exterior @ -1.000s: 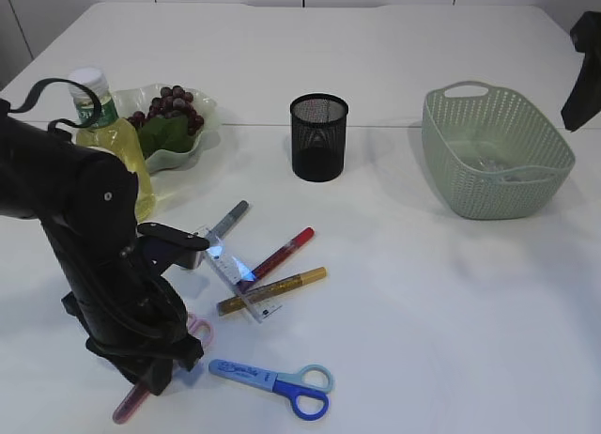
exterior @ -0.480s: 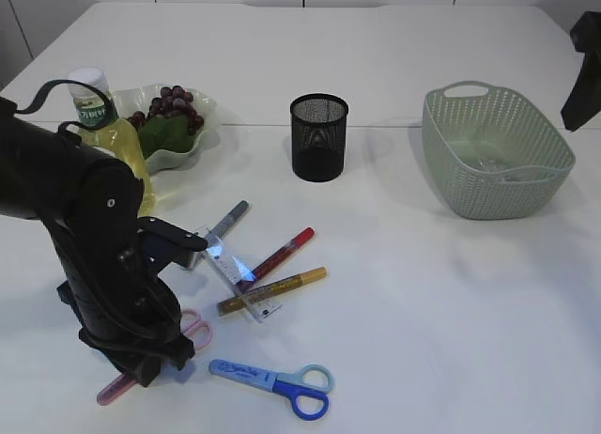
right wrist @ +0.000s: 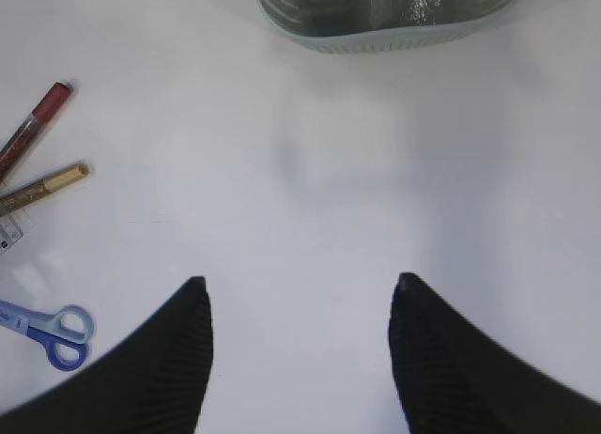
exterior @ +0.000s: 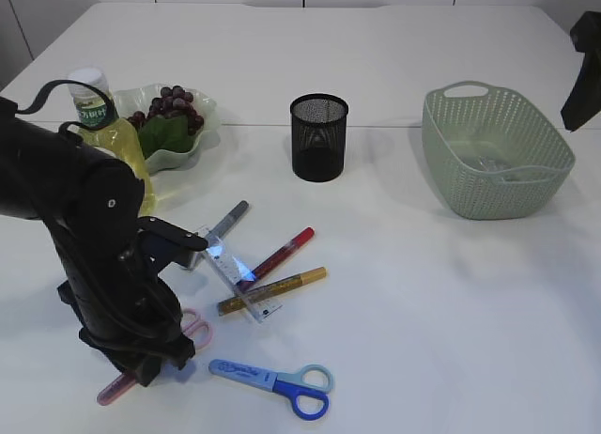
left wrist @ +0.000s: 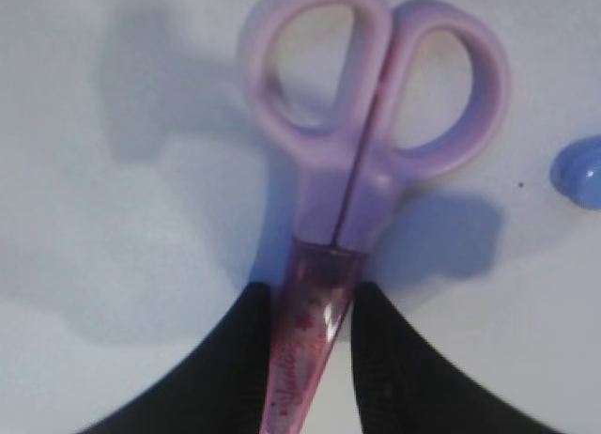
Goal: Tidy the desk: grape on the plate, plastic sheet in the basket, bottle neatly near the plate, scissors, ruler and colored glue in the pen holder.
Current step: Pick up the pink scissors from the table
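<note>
My left gripper [exterior: 150,364] [left wrist: 315,298] is low at the front left, shut on the clear pink blade sheath of the pink scissors [exterior: 195,329] [left wrist: 352,199], whose handles point away from me. Blue scissors [exterior: 277,382] [right wrist: 47,331] lie just to the right. A clear ruler [exterior: 235,270] lies over red [exterior: 280,255] and gold [exterior: 272,290] glue pens, with a grey one [exterior: 225,220] beside them. The black mesh pen holder [exterior: 318,138] stands mid-table. Grapes [exterior: 174,105] sit on the plate [exterior: 211,115], next to the bottle [exterior: 108,138]. My right gripper [right wrist: 296,284] hangs open and empty.
The green basket [exterior: 493,152] [right wrist: 394,21] stands at the right with something clear [right wrist: 404,2] lying inside it. The right arm [exterior: 584,68] is raised at the far right edge. White table lies between the pens and the basket.
The left gripper shifted slightly left, and the scissors' blade end swung leftward with it. In the last half second nothing visibly moved. The right arm stayed still.
</note>
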You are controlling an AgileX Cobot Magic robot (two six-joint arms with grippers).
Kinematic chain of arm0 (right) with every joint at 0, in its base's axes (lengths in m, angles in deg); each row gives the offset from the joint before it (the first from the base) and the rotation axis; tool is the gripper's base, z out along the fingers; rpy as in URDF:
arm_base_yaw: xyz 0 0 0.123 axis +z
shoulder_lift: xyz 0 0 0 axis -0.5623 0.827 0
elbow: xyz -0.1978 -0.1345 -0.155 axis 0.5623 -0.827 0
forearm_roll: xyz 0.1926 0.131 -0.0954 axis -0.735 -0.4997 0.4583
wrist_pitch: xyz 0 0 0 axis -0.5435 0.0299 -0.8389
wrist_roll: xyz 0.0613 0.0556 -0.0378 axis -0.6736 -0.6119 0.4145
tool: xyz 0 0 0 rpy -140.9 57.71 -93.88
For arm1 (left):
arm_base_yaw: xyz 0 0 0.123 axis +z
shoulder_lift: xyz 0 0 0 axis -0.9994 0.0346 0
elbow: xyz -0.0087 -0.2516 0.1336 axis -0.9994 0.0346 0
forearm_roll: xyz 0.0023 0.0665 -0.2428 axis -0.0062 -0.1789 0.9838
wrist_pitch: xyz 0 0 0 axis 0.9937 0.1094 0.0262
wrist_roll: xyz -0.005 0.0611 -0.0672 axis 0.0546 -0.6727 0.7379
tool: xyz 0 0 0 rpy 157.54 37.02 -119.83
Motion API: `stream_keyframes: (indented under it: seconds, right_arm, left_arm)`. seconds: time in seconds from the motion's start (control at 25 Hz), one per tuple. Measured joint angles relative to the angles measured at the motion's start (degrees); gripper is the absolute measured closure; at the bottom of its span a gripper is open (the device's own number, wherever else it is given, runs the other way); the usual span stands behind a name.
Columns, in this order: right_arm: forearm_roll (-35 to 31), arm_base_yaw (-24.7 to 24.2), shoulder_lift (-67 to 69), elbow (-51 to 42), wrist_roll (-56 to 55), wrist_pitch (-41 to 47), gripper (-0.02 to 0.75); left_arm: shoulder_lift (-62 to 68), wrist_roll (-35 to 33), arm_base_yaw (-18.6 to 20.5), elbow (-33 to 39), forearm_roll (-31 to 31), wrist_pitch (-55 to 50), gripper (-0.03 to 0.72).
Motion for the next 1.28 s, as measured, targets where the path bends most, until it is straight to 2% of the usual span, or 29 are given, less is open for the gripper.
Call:
stream_keyframes:
  seconds: [0.32, 1.28]
  right_arm:
    - [0.0, 0.0, 0.0, 0.0, 0.0, 0.0, 0.267]
    - [0.0, 0.0, 0.0, 0.0, 0.0, 0.0, 0.267]
  left_arm:
    - [0.2, 0.1, 0.0, -0.3, 0.0, 0.1, 0.540]
    - [-0.6, 0.2, 0.0, 0.0, 3.2, -1.5, 0.543]
